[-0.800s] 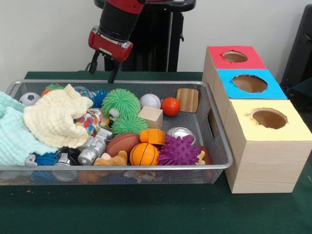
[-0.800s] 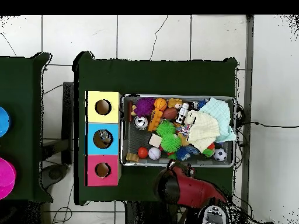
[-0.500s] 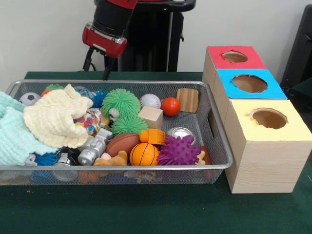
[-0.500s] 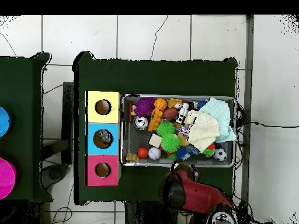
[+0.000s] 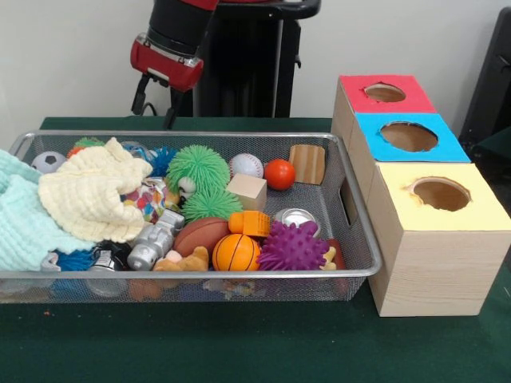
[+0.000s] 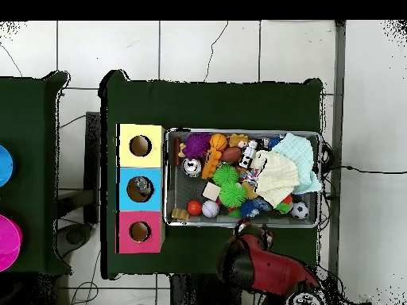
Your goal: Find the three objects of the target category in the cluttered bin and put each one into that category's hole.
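The gripper (image 5: 154, 104) hangs open and empty above the far rim of the wire bin (image 5: 351, 239), near its cloth end, its two black fingers (image 5: 171, 110) spread apart and touching nothing. In the overhead view the gripper (image 6: 253, 233) sits just outside the bin's edge.

Below it in the bin lie a cream cloth (image 5: 92, 191) and a pale green cloth (image 5: 20, 215), heaped over the toys at that end. A soccer ball (image 5: 48, 161) shows beside them. Further along lie a green spiky ball (image 5: 197, 166), a baseball (image 5: 247, 165), a small red ball (image 5: 279, 174), a wooden cube (image 5: 247, 191), a basketball (image 5: 235, 252), a brown football (image 5: 200, 234) and a purple spiky ball (image 5: 293, 246).

Beside the bin stands a box with three holes: red (image 5: 385, 92), blue (image 5: 409, 136) and yellow (image 5: 440, 194).
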`<move>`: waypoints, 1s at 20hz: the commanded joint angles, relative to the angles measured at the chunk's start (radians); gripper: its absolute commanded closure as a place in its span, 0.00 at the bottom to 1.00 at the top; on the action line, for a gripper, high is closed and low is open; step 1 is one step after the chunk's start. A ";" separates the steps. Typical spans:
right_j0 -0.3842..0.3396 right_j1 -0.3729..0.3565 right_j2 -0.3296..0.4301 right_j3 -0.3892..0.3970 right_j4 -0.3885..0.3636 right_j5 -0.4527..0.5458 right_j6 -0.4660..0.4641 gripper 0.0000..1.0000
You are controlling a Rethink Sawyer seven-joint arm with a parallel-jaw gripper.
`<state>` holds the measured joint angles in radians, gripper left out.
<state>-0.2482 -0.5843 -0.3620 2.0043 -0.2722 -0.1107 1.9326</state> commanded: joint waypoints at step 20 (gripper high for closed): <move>-0.034 0.281 0.140 -0.138 -0.024 -0.224 0.100 0.00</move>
<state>-0.2515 -0.4364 -0.3556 1.9919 -0.2713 -0.3106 1.9326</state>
